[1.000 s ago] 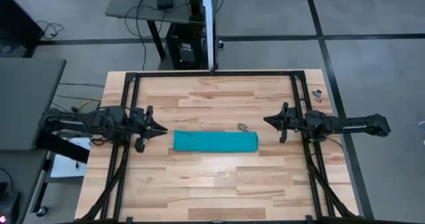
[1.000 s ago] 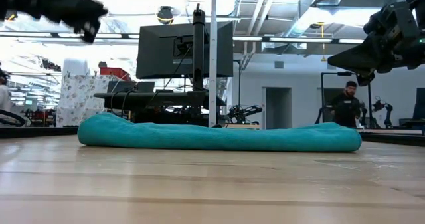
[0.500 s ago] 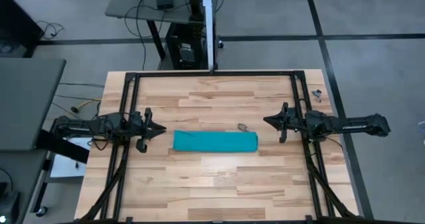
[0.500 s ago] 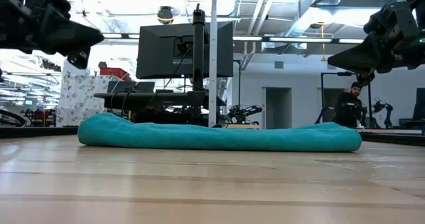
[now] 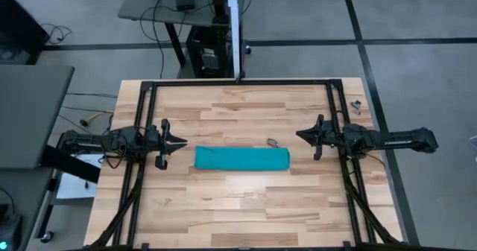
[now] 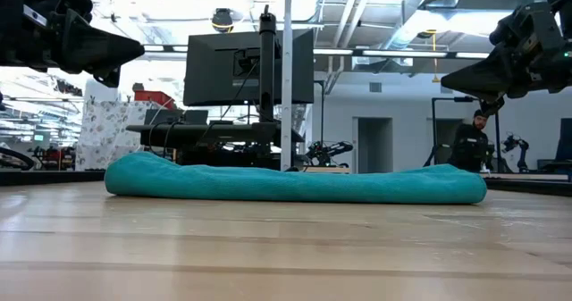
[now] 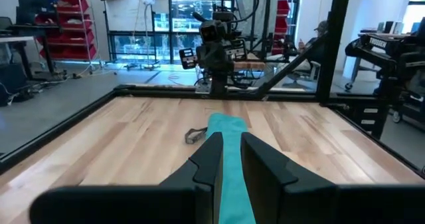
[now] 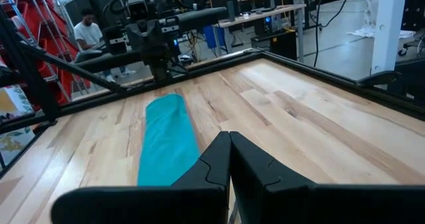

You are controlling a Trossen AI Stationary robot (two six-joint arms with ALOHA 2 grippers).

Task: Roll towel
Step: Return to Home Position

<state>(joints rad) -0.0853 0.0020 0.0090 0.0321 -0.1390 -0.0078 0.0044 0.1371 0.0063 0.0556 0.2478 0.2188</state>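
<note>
Left end effector (image 5: 181, 141): it hovers over the left part of the table (image 5: 246, 199), just beside the left short end of the towel (image 5: 241, 159), without touching it. Its two fingers (image 7: 209, 159) stand only a narrow slit apart and hold nothing. In the left wrist view a strip of the towel shows through this slit.
Right end effector (image 5: 299, 135): it hovers near the right short end of the towel, a little toward the far side of the table and apart from the fabric. Its fingers are pressed together along their whole length, with nothing between them.
Height: in the low view both end effectors are well above the towel.
Towel: it is rolled into a long teal roll and lies flat at the middle of the table. Its length runs from the left arm's side to the right arm's side, between the two end effectors.
Difference from earlier: compared with one second ago, the left end effector is a little farther back from the towel's end, and in the low view it is lower. Compared with half a second ago it is nearly the same. The right end effector and the towel are in the same places.
Small dark object (image 5: 273, 142): it lies on the table just beside the far long edge of the towel, near the right end. I cannot tell what it is.
Room: a monitor (image 6: 250, 67) stands behind the table, and a person in dark clothes (image 6: 469, 145) stands far behind it.
</note>
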